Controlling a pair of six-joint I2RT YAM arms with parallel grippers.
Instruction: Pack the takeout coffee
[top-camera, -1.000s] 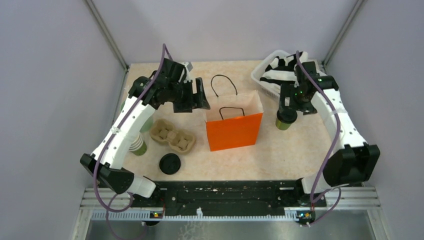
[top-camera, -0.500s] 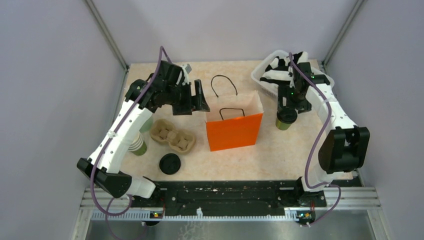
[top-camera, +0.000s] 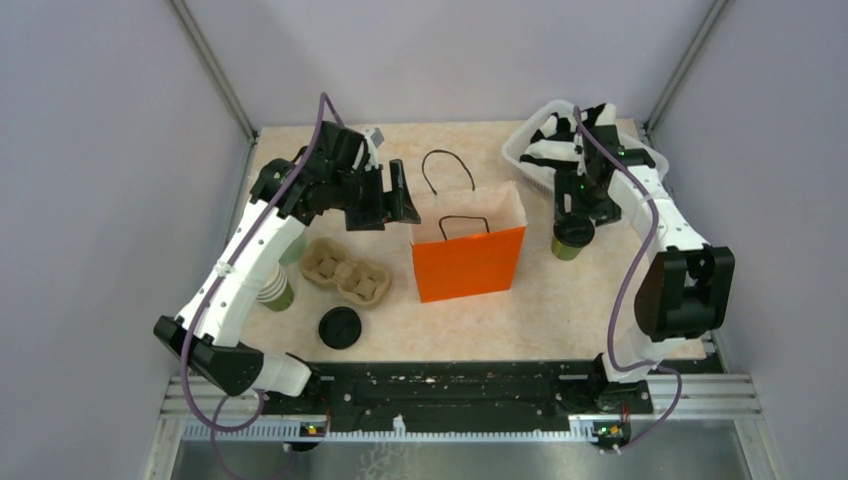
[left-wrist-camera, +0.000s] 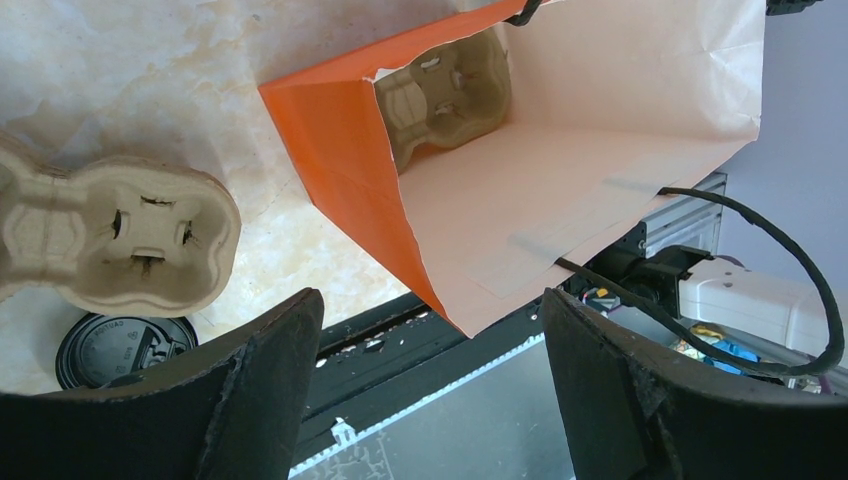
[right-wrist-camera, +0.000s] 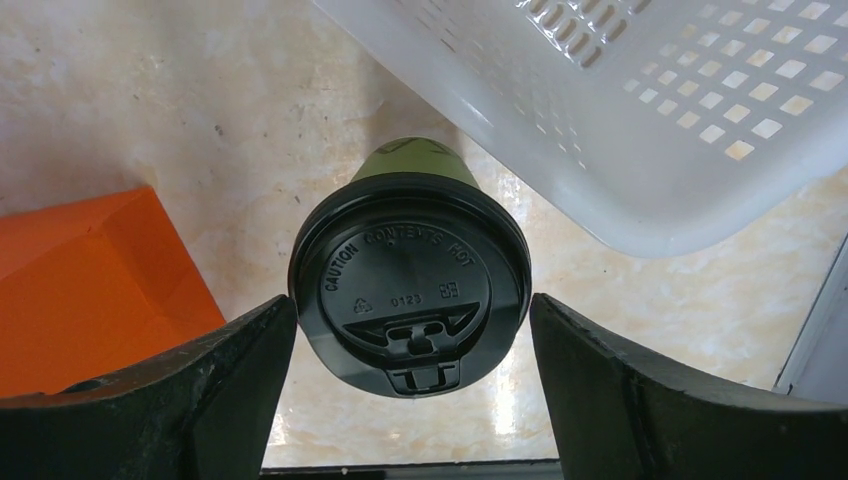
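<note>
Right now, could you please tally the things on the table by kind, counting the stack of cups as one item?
Orange paper bag: 1
Pulp cup carriers: 2 (one on the table, one inside the bag)
Lidded green cup: 1
Stack of lidless green cups: 1
Loose black lid: 1
White basket: 1
Black-and-white cloth: 1 (in the basket)
Pale green item: 1 (behind the cup stack)
Total: 9

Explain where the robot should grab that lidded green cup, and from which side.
Grip the takeout coffee by its green paper wall just under the black lid, coming down from above. It stands upright and the lid overhangs the wall, so a squeeze should catch beneath it. The right tool hangs open over it.
</note>
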